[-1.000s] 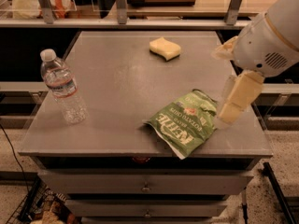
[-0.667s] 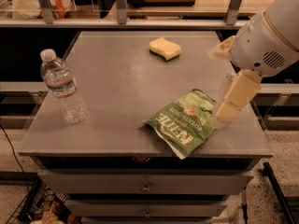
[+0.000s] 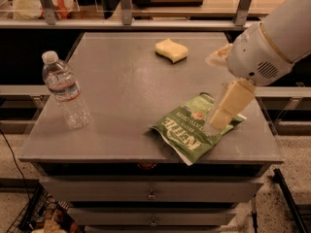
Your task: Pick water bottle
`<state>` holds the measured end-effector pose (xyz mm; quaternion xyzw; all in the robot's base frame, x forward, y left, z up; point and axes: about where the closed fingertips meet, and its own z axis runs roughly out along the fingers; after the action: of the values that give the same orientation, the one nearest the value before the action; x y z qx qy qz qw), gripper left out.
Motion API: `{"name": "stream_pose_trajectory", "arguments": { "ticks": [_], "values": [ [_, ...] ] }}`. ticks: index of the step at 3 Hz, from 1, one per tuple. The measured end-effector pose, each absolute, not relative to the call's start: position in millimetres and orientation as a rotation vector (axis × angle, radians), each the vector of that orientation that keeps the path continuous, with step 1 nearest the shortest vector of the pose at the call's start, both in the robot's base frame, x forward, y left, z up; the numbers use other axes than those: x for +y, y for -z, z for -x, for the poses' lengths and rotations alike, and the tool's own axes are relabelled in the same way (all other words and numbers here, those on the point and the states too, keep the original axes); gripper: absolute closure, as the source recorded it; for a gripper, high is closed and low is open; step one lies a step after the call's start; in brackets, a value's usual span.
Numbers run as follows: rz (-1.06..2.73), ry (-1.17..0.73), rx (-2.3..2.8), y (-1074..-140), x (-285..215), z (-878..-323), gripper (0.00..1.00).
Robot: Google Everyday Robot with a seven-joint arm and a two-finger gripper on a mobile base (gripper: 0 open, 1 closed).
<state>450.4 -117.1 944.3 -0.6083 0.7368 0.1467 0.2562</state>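
Note:
The water bottle stands upright near the left edge of the grey table. It is clear and ribbed, with a white cap and a white label with a red-and-blue band. My gripper hangs from the white arm at the right side of the table, over the right end of a green chip bag. It is far to the right of the bottle and holds nothing that I can see.
A yellow sponge lies at the back middle of the table. The green chip bag lies near the front right edge. Drawers sit below the tabletop. A railing and counter run behind the table.
My gripper has shifted slightly left, coming further over the chip bag. The bottle, bag and sponge have not moved.

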Motion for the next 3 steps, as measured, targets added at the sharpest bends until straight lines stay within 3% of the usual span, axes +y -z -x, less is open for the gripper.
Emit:
{"name": "stream_pose_trajectory", "arguments": {
  "ticks": [3],
  "values": [
    [1.365, -0.732, 1.79, -886.4, -13.2, -481.9, 0.0]
  ]
}}
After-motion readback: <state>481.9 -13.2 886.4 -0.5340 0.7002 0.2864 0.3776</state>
